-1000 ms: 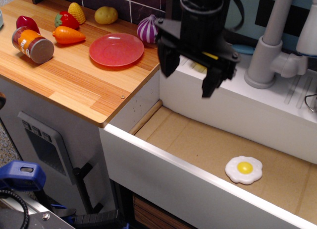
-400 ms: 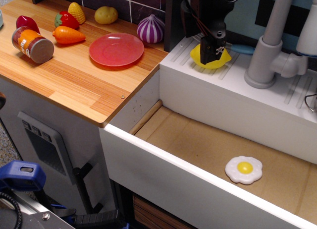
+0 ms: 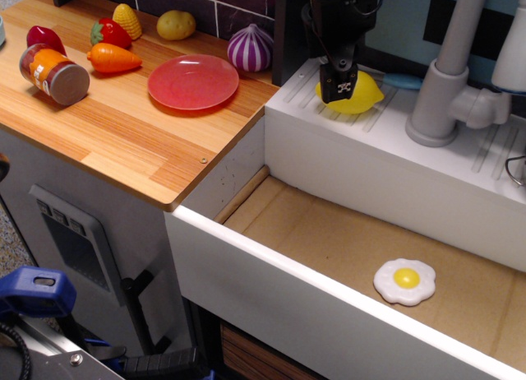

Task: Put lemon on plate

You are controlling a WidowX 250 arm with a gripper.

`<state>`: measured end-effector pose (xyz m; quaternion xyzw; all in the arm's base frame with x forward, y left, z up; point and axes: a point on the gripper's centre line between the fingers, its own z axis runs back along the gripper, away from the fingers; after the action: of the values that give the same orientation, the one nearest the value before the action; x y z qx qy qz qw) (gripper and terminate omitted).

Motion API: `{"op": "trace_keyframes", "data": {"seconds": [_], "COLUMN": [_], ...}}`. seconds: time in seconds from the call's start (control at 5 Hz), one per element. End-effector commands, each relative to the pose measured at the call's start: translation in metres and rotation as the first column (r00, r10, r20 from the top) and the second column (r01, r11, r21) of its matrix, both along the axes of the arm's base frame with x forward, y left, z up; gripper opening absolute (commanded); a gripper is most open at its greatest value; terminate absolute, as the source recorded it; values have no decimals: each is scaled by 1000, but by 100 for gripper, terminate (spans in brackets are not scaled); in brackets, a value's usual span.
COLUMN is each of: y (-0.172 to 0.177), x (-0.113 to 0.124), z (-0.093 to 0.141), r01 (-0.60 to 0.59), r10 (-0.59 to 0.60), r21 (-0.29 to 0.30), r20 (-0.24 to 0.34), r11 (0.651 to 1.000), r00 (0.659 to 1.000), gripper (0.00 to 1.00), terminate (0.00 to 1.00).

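The bright yellow lemon [image 3: 362, 95] lies on the ribbed white ledge [image 3: 460, 154] behind the sink, right of the counter. My black gripper [image 3: 339, 82] has come down from above onto the lemon's left part. One dark finger [image 3: 339, 84] lies against the lemon's front; the other finger is hidden, so I cannot tell whether the jaws have closed. The lemon still rests on the ledge. The round red-pink plate [image 3: 193, 81] sits empty on the wooden counter, well left of the gripper.
A purple-and-white onion [image 3: 250, 48] stands between plate and gripper. A carrot [image 3: 113, 58], corn cob [image 3: 126, 20], potato [image 3: 176, 25], strawberry [image 3: 110, 33], red pepper [image 3: 43, 39] and tipped can [image 3: 54, 74] lie left. A grey faucet [image 3: 448, 76] stands right. A fried egg [image 3: 404, 281] lies in the sink.
The gripper, open above the sink edge a second ago, dropped back onto the lemon; since then its visible finger has shifted left across the lemon. The lemon has barely moved.
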<state>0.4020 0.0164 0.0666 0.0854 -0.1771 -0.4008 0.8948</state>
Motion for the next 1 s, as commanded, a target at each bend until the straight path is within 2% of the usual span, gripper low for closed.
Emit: {"op": "trace_keyframes", "data": {"seconds": [0.0,0.4,0.8], "y": [11,12,7], "x": [36,56,46], "z": [2,-8,-22], "r01": [65,103,79], "r10": [-64,-100,-69], "r21": [0,-17,-94], "r20": [124,133,103], "r11": [998,994,992], "r00": [990,986,992], "gripper": [100,100,100], "terminate": [0,0,0]}}
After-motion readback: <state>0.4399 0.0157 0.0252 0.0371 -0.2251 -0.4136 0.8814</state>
